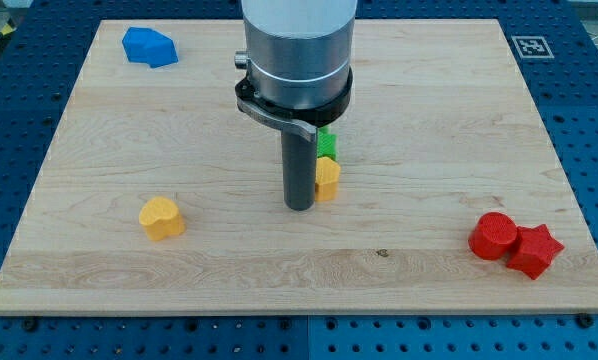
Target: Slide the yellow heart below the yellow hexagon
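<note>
Wooden board [399, 250] on blue pegboard. My tip [299, 206] holds nothing, touching the left side of the yellow hexagon [328, 178], green block [326, 143] just behind it. Yellow heart [162, 217] sits well apart at the view's lower left.

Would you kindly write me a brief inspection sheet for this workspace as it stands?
Surface: wooden board on blue perforated table.
Job's things: yellow heart lower left; yellow hexagon at centre.
Clutter: green block just above the hexagon; blue block top left; red cylinder touching red star, lower right.
Claw: none; my tip beside the hexagon's left, far from the heart.
Cables: nothing seen.
Surroundings: printed marker top right.
</note>
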{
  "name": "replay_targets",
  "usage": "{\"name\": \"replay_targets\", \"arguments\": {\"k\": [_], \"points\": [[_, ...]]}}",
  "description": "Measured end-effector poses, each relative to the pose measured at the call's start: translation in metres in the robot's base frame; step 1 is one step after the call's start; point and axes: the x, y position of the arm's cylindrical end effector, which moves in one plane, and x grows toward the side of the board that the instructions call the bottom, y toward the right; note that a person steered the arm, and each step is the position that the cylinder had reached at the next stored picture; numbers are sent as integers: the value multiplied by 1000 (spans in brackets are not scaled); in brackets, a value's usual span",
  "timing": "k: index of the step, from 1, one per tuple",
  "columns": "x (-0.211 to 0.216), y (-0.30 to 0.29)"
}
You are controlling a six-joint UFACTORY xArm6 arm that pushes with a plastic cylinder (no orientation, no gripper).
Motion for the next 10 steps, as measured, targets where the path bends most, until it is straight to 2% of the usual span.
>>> {"name": "replay_targets", "arguments": {"k": [1,2,3,4,6,7,8,10], "points": [[10,-27],[5,-83],[-29,-126],[-30,-147],[26,-200],[35,-201],[65,-184],[63,-84]]}}
